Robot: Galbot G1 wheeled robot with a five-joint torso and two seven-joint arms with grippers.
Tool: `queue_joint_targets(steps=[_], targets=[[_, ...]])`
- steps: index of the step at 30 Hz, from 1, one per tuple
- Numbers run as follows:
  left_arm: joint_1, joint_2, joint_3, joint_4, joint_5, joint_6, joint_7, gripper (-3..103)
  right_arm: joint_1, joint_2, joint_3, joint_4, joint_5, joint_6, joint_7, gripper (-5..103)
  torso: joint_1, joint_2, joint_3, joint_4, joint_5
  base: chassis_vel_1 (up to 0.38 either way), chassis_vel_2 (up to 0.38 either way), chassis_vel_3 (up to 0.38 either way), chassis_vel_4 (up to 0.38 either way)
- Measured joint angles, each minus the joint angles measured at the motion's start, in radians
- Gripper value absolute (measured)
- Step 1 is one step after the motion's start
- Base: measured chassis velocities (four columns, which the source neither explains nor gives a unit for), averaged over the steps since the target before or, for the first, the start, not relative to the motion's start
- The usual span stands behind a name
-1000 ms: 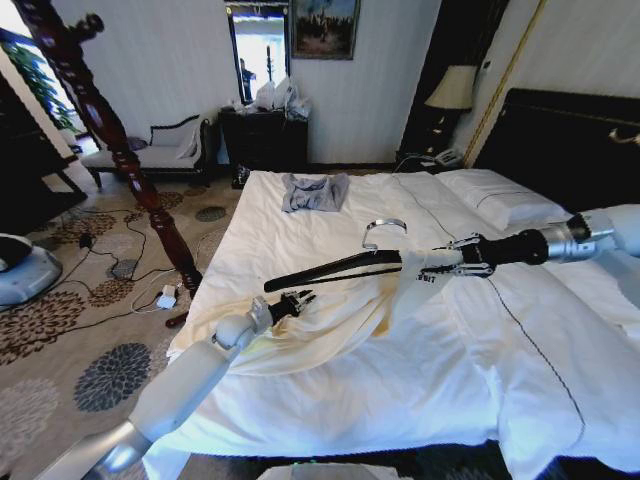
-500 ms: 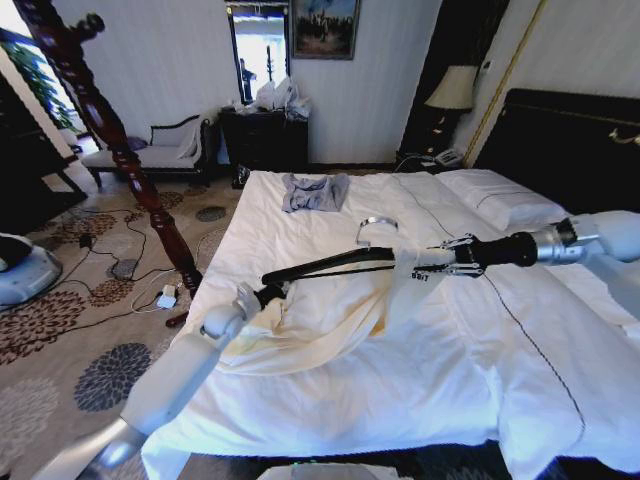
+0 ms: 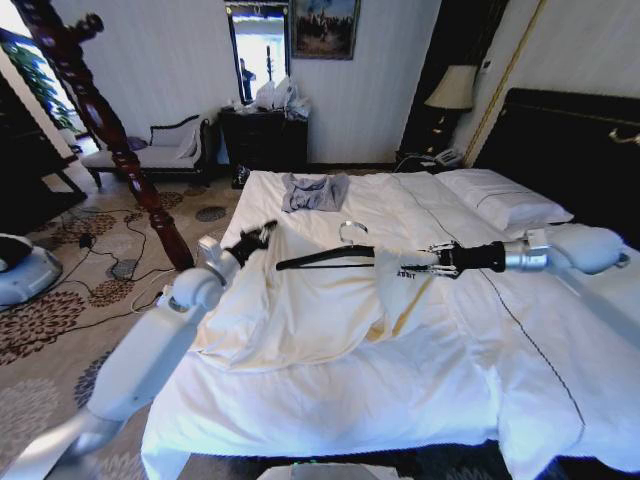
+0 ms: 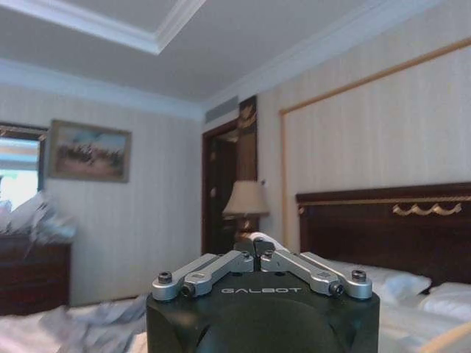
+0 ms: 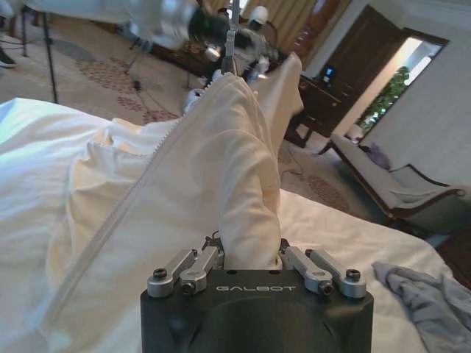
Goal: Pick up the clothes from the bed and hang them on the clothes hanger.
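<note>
The left gripper (image 3: pixel 262 233), closed on the clothes, had lifted part of them; the right gripper (image 3: pixel 432 262) still clamped them at the clothes hanger (image 3: pixel 322 259), leaving them only partly hung.

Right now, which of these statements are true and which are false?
1. The right gripper has its fingers shut on the shirt. True.
2. The left gripper holds the hanger. False: its fingers are shut on the shirt's cloth, and it is apart from the hanger's end.
3. The grey garment lies on the floor. False: it lies on the bed, at the far end.
4. The hanger's hook points up. True.
</note>
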Motion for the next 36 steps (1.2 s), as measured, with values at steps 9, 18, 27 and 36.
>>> queue_joint_targets(steps=[9,18,27,36], targets=[[0.006,-0.011,0.019,-0.071,-0.011,0.017,-0.003,0,-0.004,0.013,-0.001,-0.032,0.011,0.004,0.038,25,0.000,0.000,0.000,-0.0002,-0.0001,0.000,0.000,0.000,0.000],[0.005,-0.043,0.083,-0.100,-0.006,0.025,0.019,0,-0.004,0.042,-0.013,-0.048,0.058,0.014,0.064,25,0.000,0.000,0.000,-0.0001,-0.0001,0.000,0.000,0.000,0.000],[-0.023,-0.090,0.162,-0.092,0.020,-0.001,0.063,0,-0.016,0.111,-0.041,-0.026,0.163,0.039,0.096,25,0.000,0.000,0.000,0.0001,0.0000,0.000,0.000,0.000,0.000],[-0.090,-0.117,0.231,-0.064,0.038,-0.004,0.062,0,-0.012,0.137,-0.045,-0.006,0.208,0.060,0.132,25,0.000,0.000,0.000,-0.0001,-0.0001,0.000,0.000,0.000,0.000]])
